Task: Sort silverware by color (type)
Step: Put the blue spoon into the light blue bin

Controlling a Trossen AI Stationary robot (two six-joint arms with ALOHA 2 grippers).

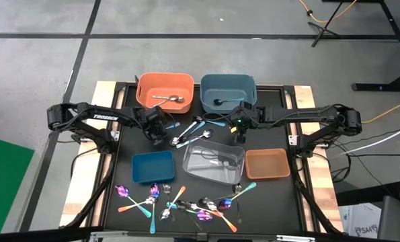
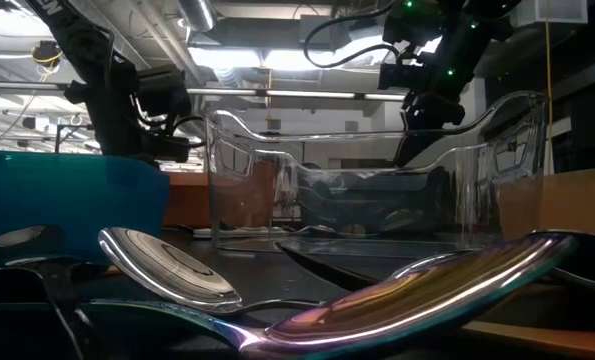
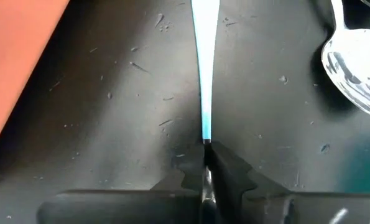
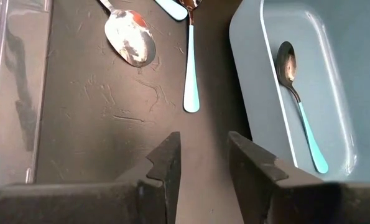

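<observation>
My left gripper [image 3: 206, 163] stands on the mat just near of the orange bin [image 1: 165, 91] and is shut on a teal-handled utensil [image 3: 204, 68]. My right gripper [image 4: 203, 163] is open above the bare mat beside the grey-blue bin [image 4: 334, 56], touching nothing. That bin holds a teal-handled spoon [image 4: 300, 106]. Another teal-handled utensil [image 4: 191, 81] and a silver spoon [image 4: 130, 45] lie flat on the mat ahead of the right gripper. A silver spoon [image 1: 169, 99] lies in the orange bin. Several mixed spoons and forks [image 1: 179, 205] lie in a heap at the near edge. My left gripper pinches the thin neck end of the teal handle [image 3: 205, 134] between its two shut fingertips [image 3: 225, 163]. The fingers lie in line with the handle, which runs straight away from them. Whether the utensil is lifted or lies on the mat, I cannot tell.
A small blue bin [image 1: 152, 166], a clear bin [image 1: 213, 161] and a brown bin [image 1: 267, 163] stand in a row across the middle of the mat. A silver spoon bowl [image 3: 356, 68] lies near the left gripper. Several utensils lie between the two grippers.
</observation>
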